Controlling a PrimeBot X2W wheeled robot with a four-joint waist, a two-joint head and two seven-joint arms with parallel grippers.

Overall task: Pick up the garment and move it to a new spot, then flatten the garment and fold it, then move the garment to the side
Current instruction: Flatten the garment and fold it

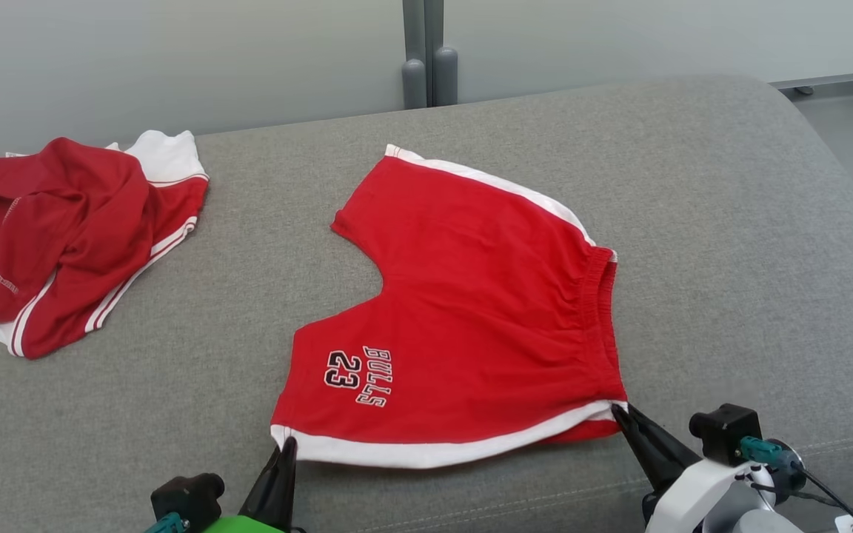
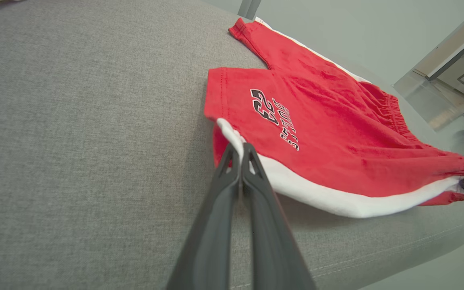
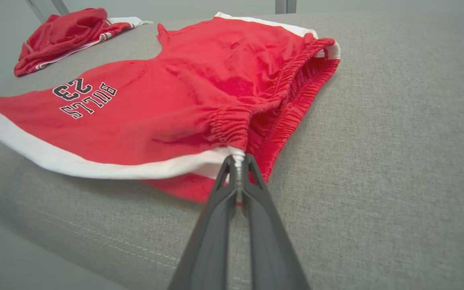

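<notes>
Head view: red shorts lie mid-way across a grey padded surface. A second red-and-white garment is heaped well apart at far left, and a grey post stands behind; nothing lies between. The waistband faces the robot's right and the leg hems its left. The white-striped near edge runs left to right. The left claw pinches its hem corner and the right claw its waistband corner.
</notes>
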